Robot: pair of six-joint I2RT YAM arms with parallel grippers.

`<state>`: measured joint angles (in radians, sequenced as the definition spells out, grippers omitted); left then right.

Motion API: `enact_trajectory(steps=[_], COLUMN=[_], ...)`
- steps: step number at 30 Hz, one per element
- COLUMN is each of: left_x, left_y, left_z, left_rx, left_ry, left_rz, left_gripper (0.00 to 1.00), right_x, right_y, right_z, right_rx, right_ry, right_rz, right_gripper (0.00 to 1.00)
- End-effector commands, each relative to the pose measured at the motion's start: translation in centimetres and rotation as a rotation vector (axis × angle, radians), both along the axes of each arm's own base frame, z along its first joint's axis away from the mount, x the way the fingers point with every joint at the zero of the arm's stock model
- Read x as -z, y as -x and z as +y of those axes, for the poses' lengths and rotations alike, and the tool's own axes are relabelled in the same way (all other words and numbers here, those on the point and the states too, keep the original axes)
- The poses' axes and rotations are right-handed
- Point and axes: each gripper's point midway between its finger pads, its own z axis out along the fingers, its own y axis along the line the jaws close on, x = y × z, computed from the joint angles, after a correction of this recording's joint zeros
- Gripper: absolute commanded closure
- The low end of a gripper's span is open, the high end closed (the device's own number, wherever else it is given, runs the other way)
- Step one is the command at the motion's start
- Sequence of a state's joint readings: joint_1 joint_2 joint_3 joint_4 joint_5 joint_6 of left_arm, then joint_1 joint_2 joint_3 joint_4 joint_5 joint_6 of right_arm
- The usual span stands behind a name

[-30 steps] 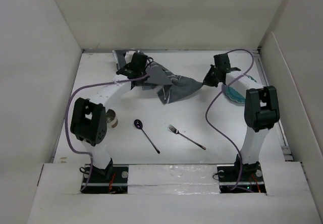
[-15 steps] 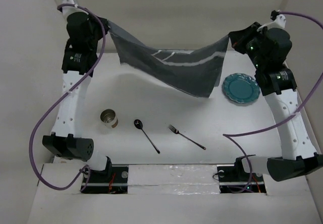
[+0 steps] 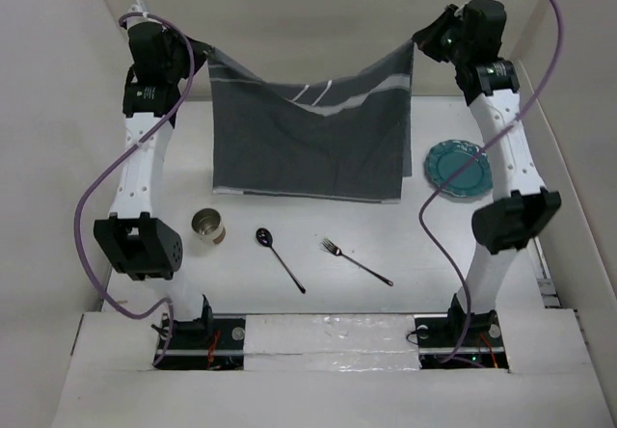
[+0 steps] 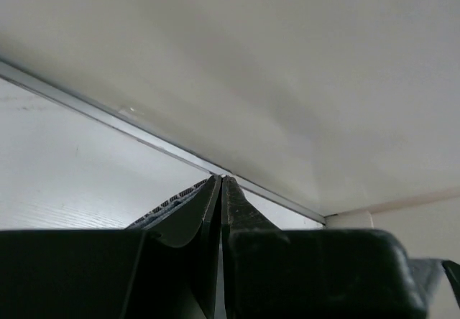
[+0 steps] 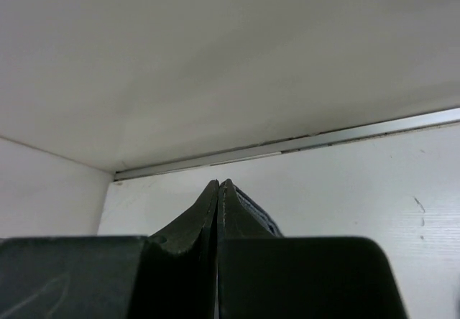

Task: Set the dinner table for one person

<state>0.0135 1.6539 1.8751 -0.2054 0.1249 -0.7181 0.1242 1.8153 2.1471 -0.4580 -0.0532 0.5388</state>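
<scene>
A dark grey placemat (image 3: 308,144) with white stripes hangs spread between my two raised grippers, above the far part of the white dinner table (image 3: 318,240). My left gripper (image 3: 204,50) is shut on its top left corner; its edge (image 4: 169,205) shows beside the shut jaws in the left wrist view. My right gripper (image 3: 416,39) is shut on the top right corner; the cloth edge (image 5: 257,215) shows in the right wrist view. A teal plate (image 3: 459,168) lies at the right. A metal cup (image 3: 208,226), a spoon (image 3: 280,257) and a fork (image 3: 355,261) lie near the front.
White walls enclose the table on the left, back and right. The placemat's lower edge hangs just behind the cup, spoon and fork. Both arms stand tall at the table's sides, with purple cables looping beside them.
Both arms lifted the crumpled placemat from the far table, raised it high and pulled it out flat. It now hangs straighter and lower than half a second ago.
</scene>
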Motion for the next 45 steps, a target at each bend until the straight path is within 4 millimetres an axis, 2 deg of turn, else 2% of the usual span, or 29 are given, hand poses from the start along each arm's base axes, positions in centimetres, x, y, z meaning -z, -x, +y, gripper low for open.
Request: enact_trajectory(steps=[1, 2, 3, 4, 6, 7, 8, 10, 11, 12, 13, 14, 15, 16, 17, 18, 19, 20, 21, 22, 23, 24, 25, 26, 29, 30, 33, 37, 45], left_x=[-5.7, -5.7, -7.7, -7.7, -9.7, -9.8, -10.3, -8.4, -9.3, -8.6, -4.6, -4.8, 0.3, 4.1, 3.0, 7.8, 9.8, 11.6, 16.0, 17.9, 19.6, 22.4, 23.7, 25.1, 29.6, 30.9, 33.2, 34.3, 34.3], left_y=[-0.3, -0.9, -0.6, -1.1, -0.6, -0.6, -0.2, -0.4, 0.7, 1.1, 0.6, 2.0, 1.8, 2.9, 3.3, 3.8, 4.3, 4.8, 5.6, 6.1, 6.6, 7.6, 7.9, 8.3, 9.7, 10.3, 11.7, 12.7, 15.2], left_z=[-1.1, -1.2, -1.3, -1.1, -1.3, -0.9, -0.6, 0.4, 0.6, 1.0, 2.0, 2.3, 2.7, 2.9, 3.3, 3.0, 2.4, 2.3, 2.2, 2.0, 2.1, 2.5, 2.7, 2.7, 2.6, 2.4, 2.3, 2.5, 3.1], left_rx=[0.051, 0.054, 0.062, 0.063, 0.076, 0.075, 0.079, 0.08, 0.086, 0.081, 0.063, 0.065, 0.059, 0.085, 0.079, 0.09, 0.124, 0.129, 0.129, 0.134, 0.128, 0.112, 0.093, 0.092, 0.096, 0.105, 0.104, 0.096, 0.078], left_ry=[0.067, 0.088, 0.097, 0.11, 0.117, 0.123, 0.124, 0.145, 0.145, 0.145, 0.152, 0.147, 0.163, 0.169, 0.162, 0.173, 0.172, 0.143, 0.152, 0.152, 0.145, 0.146, 0.14, 0.141, 0.137, 0.134, 0.136, 0.104, 0.032], left_rz=[-0.158, -0.161, -0.202, -0.199, -0.24, -0.243, -0.257, -0.221, -0.253, -0.249, -0.177, -0.201, -0.106, -0.048, -0.082, 0.008, 0.041, 0.074, 0.159, 0.193, 0.223, 0.279, 0.305, 0.33, 0.446, 0.478, 0.537, 0.571, 0.613], left_gripper=[1.0, 1.0, 1.0, 1.0, 1.0, 1.0, 1.0, 1.0, 1.0, 1.0, 1.0, 1.0, 1.0, 1.0, 1.0, 1.0, 1.0, 1.0, 1.0, 1.0, 1.0, 1.0, 1.0, 1.0, 1.0, 1.0, 1.0, 1.0, 1.0], right_x=[-3.3, -5.1, -5.8, -7.4, -8.5, -9.3, -9.5, -9.1, -8.7, -7.0, -6.3, -5.0, -3.6, 1.6, 1.6, 3.2, 8.5, 10.6, 12.7, 14.5, 18.7, 20.4, 22.1, 25.1, 29.1, 30.9, 33.6, 35.0, 36.1], right_y=[-1.1, -1.8, -2.1, -2.0, -1.8, -1.6, -1.2, -0.4, -0.2, 0.3, 0.5, 0.8, 1.2, 2.2, 2.3, 2.4, 3.2, 3.7, 4.2, 4.6, 5.5, 6.0, 6.4, 7.0, 8.0, 8.6, 10.1, 12.3, 16.7], right_z=[0.2, 0.4, 0.1, -0.1, -0.6, -0.9, -0.7, -1.6, -1.5, -1.6, -1.8, -1.7, -1.5, -1.1, -0.9, -1.0, -0.9, -0.7, -0.4, 0.1, 0.2, 0.3, 0.3, 0.3, 0.2, 0.2, 0.0, -0.3, -0.9], right_rx=[-0.048, -0.057, -0.066, -0.078, -0.082, -0.085, -0.096, -0.097, -0.106, -0.121, -0.127, -0.134, -0.151, -0.178, -0.186, -0.186, -0.185, -0.194, -0.215, -0.227, -0.227, -0.235, -0.239, -0.238, -0.237, -0.24, -0.238, -0.231, -0.222], right_ry=[-0.027, -0.042, -0.057, -0.088, -0.115, -0.135, -0.137, -0.131, -0.13, -0.129, -0.122, -0.115, -0.111, -0.104, -0.105, -0.1, -0.108, -0.114, -0.12, -0.123, -0.13, -0.131, -0.129, -0.133, -0.122, -0.123, -0.108, -0.092, -0.054], right_rz=[-0.061, -0.111, -0.129, -0.169, -0.197, -0.22, -0.225, -0.213, -0.204, -0.161, -0.149, -0.122, -0.095, -0.013, -0.012, -0.003, 0.101, 0.141, 0.176, 0.201, 0.286, 0.319, 0.35, 0.418, 0.52, 0.568, 0.645, 0.675, 0.717], right_gripper=[1.0, 1.0, 1.0, 1.0, 1.0, 1.0, 1.0, 1.0, 1.0, 1.0, 1.0, 1.0, 1.0, 1.0, 1.0, 1.0, 1.0, 1.0, 1.0, 1.0, 1.0, 1.0, 1.0, 1.0, 1.0, 1.0, 1.0, 1.0, 1.0])
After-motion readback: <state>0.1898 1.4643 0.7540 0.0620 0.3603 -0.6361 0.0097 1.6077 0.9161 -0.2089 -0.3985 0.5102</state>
